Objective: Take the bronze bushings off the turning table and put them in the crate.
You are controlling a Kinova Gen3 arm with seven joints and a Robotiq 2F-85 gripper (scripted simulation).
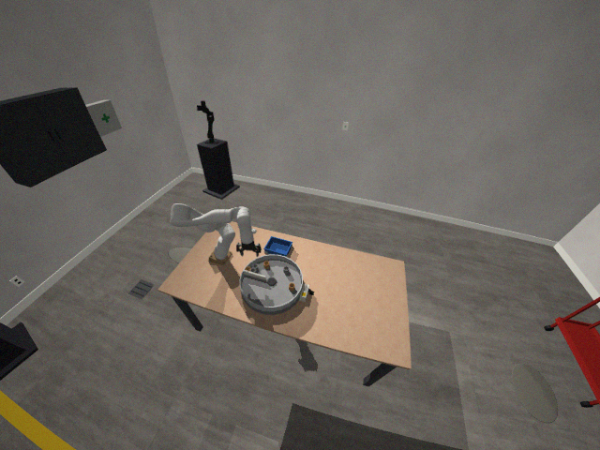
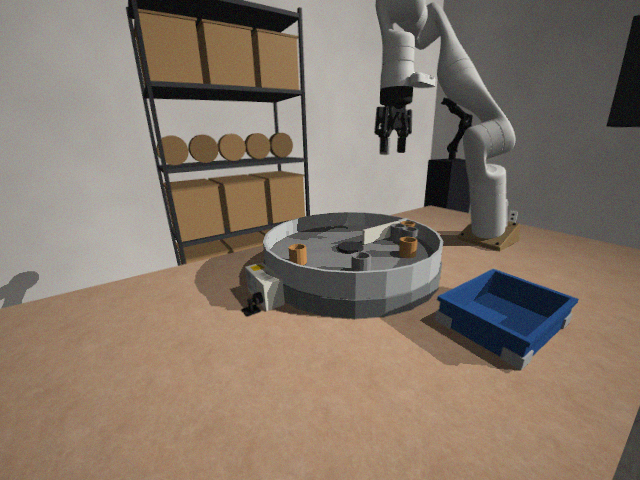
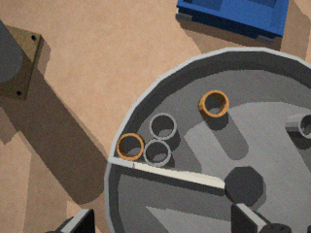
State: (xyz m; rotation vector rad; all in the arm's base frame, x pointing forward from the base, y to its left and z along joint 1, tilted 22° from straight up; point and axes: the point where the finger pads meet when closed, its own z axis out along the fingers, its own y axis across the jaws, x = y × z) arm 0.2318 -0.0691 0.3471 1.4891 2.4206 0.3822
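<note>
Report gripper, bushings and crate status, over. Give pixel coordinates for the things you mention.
Gripper (image 1: 248, 250) (image 2: 392, 149) (image 3: 162, 222) open, above turning table (image 1: 271, 310) (image 2: 355, 286) (image 3: 111, 199). Three bronze bushings aboard, none in crate (image 1: 277, 252) (image 2: 483, 324) (image 3: 228, 20). Two steel bushings (image 2: 398, 230) (image 3: 162, 126) crowd the one by the fence (image 1: 256, 276) (image 2: 376, 233) (image 3: 180, 176).

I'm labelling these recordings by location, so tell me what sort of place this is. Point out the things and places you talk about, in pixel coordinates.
Probably a robotics lab or small workshop: a white robot arm (image 1: 225, 242) (image 2: 488, 180) is mounted on a table (image 1: 358, 300) (image 2: 289, 392), a second, black arm (image 1: 210, 123) (image 2: 457, 129) stands on a pedestal, and a shelf rack (image 2: 305, 129) holds brown boxes.
</note>
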